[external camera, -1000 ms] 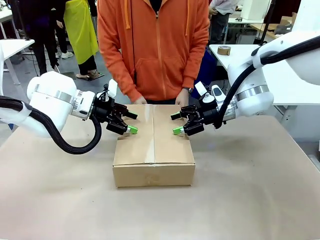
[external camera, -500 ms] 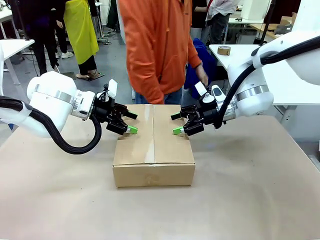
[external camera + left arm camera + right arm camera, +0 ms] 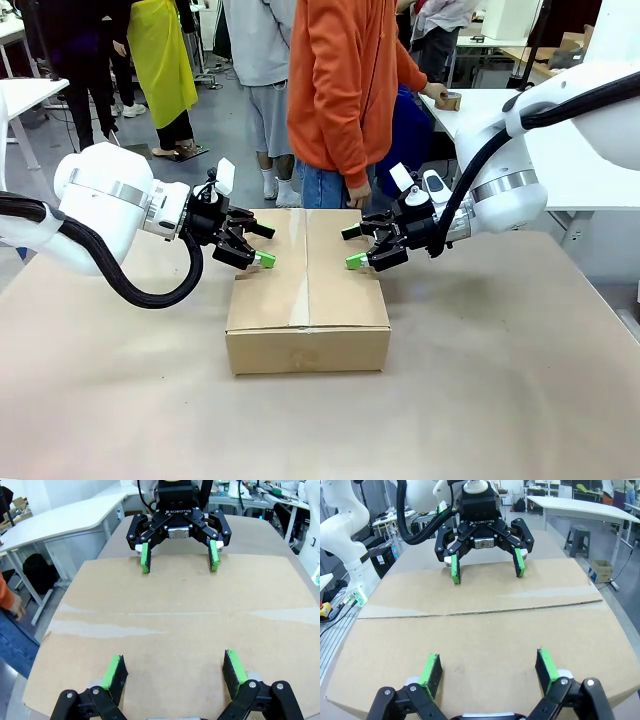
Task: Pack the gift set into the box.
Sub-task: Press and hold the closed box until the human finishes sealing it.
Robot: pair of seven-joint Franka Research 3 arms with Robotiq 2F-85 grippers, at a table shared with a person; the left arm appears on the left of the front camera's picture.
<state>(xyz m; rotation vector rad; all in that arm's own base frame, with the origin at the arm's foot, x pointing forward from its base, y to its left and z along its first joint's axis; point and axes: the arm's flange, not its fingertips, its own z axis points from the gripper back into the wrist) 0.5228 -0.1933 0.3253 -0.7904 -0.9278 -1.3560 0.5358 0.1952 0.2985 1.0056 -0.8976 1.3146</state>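
The box (image 3: 307, 290) stands shut in the middle of the table, its top flaps meeting along a centre seam. My left gripper (image 3: 262, 246) hovers open over the box's left top edge. Facing it over the right top edge is my right gripper (image 3: 352, 247), also open. Through the left wrist camera, my left gripper (image 3: 174, 666) spans the flat box top (image 3: 170, 615), with the right gripper (image 3: 179, 560) opposite. Seen from the right wrist, my right gripper (image 3: 488, 666) is over the box top (image 3: 480, 625), across from the left gripper (image 3: 487, 567). The gift set is hidden.
A person in an orange hoodie (image 3: 345, 90) stands at the table's far edge, turned toward a side table at the right. One hand reaches a roll of tape (image 3: 447, 100) there. Bare brown tabletop (image 3: 480, 380) lies around the box.
The person has taken both hands off the box's far edge and turned away to the right, reaching the tape roll. Neither arm has moved.
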